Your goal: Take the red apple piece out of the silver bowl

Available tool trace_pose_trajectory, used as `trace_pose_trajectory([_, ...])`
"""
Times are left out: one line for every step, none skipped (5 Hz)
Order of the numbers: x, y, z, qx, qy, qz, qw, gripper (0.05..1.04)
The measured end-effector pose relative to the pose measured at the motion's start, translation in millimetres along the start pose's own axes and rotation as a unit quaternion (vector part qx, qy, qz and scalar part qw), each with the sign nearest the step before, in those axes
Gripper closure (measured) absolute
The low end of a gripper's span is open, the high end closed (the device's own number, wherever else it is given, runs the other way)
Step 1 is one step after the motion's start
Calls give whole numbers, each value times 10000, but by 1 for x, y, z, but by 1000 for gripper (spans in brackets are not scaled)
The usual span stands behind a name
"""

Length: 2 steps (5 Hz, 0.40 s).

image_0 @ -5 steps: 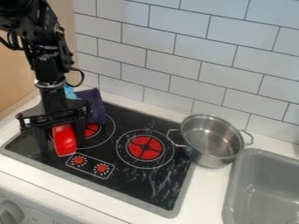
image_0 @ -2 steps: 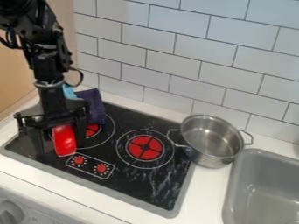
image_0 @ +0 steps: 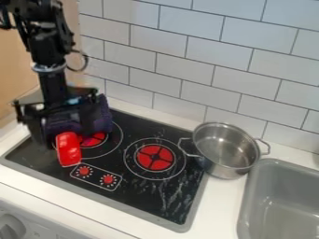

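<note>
The stove (image_0: pixel 167 191) is set into the counter (image_0: pixel 218 205), so a flat surface is given to whatever is put down there. From the upper left it is overhung by the arm (image_0: pixel 48 56), angled, it seems, so that the front left corner can be reached. At the right the sink (image_0: pixel 280 203) is sunk into the counter. Between sink and stove the silver pot (image_0: pixel 229 171) is stood upright, its near handle brought over the stove's edge; good room for taking things out is probably left by that spot.

Behind the left burner (image_0: pixel 94 139) a purple cloth (image_0: pixel 105 117) is bunched, partly covered by the gripper (image_0: pixel 65 139). The gripper's fingers are spread wide and pointed down, with nothing pinched, as would be suited to a release.

The red piece (image_0: pixel 68 150) is found outside the pot, on the stove beside the left burner and just behind the knobs (image_0: pixel 83 171). The taking-out can thus be judged done; only a clear lift seems called for, lest the piece be nudged by a finger.
</note>
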State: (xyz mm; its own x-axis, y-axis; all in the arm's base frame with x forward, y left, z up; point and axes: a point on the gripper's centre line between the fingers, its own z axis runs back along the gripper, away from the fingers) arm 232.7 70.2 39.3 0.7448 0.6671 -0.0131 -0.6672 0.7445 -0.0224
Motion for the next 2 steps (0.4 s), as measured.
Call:
trace_pose_trajectory([0,-7,18,-275,-190,-221,9992,85])
trace_pose_trajectory([-1,-7,18,-283,-196,-263,9991,85])
